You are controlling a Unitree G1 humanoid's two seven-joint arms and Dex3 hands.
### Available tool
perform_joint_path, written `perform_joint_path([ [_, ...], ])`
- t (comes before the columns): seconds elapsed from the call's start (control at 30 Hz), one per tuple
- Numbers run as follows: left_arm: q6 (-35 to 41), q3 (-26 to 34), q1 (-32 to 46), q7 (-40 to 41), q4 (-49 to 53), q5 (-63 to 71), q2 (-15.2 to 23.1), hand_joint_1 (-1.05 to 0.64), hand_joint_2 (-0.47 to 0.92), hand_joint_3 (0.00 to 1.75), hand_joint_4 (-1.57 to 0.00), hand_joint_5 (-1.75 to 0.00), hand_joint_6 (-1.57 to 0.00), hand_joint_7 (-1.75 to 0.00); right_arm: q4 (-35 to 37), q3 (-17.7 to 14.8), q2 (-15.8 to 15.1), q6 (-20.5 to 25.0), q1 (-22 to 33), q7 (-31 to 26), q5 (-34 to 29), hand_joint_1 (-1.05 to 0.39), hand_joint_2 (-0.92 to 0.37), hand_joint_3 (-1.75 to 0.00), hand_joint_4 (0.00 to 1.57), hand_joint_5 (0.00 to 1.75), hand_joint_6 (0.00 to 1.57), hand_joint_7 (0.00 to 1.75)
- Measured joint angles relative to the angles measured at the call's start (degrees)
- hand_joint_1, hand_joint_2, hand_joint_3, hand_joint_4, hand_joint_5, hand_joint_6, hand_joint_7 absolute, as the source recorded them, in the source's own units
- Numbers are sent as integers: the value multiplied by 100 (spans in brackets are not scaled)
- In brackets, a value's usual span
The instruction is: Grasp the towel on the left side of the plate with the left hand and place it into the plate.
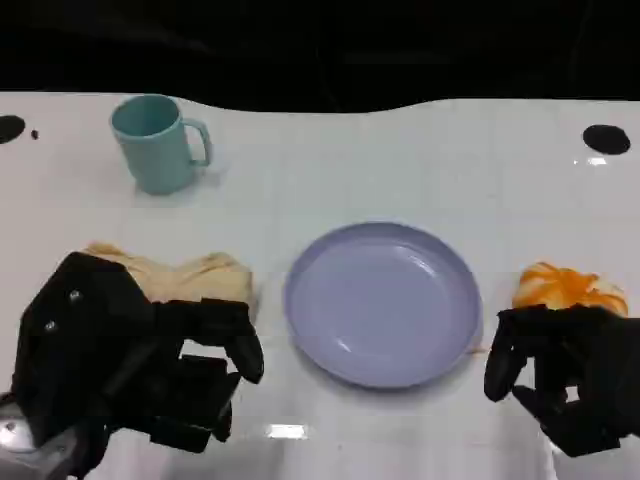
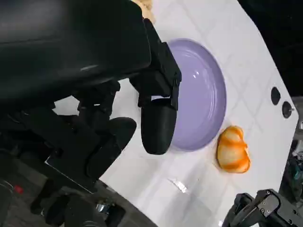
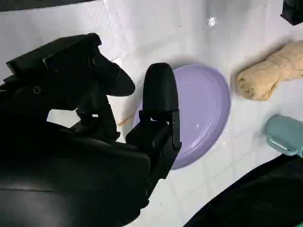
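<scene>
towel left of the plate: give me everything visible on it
The towel is pale tan, soft terry-looking cloth, bunched into a lumpy roll lying flat on the white table, just left of the lavender plate; whether they touch is unclear. The left hand hovers over its near side, hiding part of it; contact cannot be told.

We see plate (image 1: 383, 302) at table (image 1: 420, 160) centre. Towel (image 1: 190, 277) just left of plate — close, not clearly touching. Mug (image 1: 155, 142) behind towel, well apart. Left hand (image 1: 150, 365) before towel, overlapping its near edge. Orange-and-cream bun (image 1: 568, 288) right of plate — right hand (image 1: 565, 375) before it.
</scene>
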Motion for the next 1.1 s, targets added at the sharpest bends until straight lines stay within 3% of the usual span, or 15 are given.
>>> perform_joint_path([
  [0.93, 83, 66, 3, -49, -77, -15, 59, -4, 49, 130, -75, -174, -72, -151, -57, -7, -17, -50, 17, 0, 3, 2, -59, -106, 72, 175, 69, 144],
  [1.0, 76, 66, 9, -48, -78, -8, 59, -4, 49, 129, -71, -172, -69, -147, -58, -12, -17, -60, 18, 0, 10, 2, -59, -106, 71, 175, 69, 145],
  [1.1, 40, 96, 51, -26, -85, -2, 25, -4, 54, 118, -65, -150, -66, -114, -69, -13, -17, -54, 23, 0, 10, 2, -59, -106, 71, 175, 68, 145],
])
